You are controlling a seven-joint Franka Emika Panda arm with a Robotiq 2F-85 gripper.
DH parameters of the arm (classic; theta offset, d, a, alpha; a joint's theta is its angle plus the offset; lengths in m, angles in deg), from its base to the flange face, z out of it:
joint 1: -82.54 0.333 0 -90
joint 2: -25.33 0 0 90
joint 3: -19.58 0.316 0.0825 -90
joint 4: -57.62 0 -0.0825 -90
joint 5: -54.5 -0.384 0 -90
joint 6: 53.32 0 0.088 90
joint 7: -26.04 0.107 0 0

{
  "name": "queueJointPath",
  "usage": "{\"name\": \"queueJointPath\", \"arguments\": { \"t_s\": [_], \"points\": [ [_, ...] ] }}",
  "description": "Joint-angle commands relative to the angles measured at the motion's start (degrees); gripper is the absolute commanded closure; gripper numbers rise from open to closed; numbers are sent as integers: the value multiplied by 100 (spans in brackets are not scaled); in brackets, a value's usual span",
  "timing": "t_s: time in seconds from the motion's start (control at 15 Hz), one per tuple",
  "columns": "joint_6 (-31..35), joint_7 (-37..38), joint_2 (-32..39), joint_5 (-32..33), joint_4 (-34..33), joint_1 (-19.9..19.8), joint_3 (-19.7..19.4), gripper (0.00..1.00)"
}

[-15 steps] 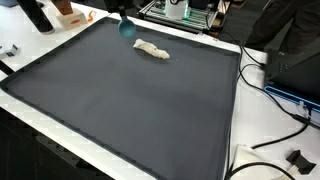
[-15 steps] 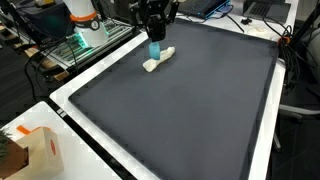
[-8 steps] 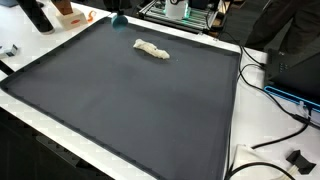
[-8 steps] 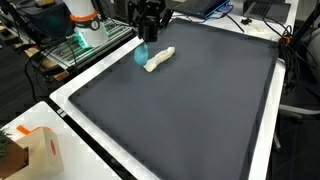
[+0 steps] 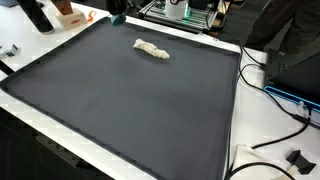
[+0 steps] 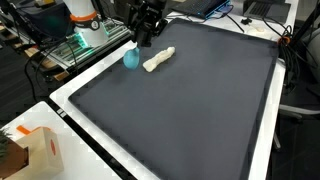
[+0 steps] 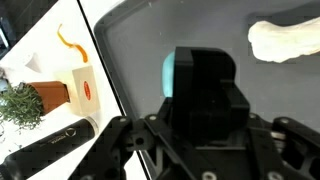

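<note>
Small teal object [image 6: 131, 58] held aloft in the gripper [image 6: 138, 47].

Dark mat [image 5: 150, 110] on white table [image 5: 236, 120], pale crumpled cloth [image 5: 152, 49] atop

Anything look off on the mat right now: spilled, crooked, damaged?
Nothing spilled or broken. The white cloth lies bunched in a twisted roll on the mat, not flat. The gripper is tilted and holds a teal object near the mat's edge, beside the cloth but apart from it.
</note>
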Motion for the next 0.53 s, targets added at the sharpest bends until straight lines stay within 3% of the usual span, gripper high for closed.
{"name": "queueJointPath", "arguments": {
  "t_s": [0.0,0.47],
  "points": [
    [-339,171,349,401,-221,152,-1,75],
    [-778,322,912,719,-556,385,-40,75]
  ]
}}
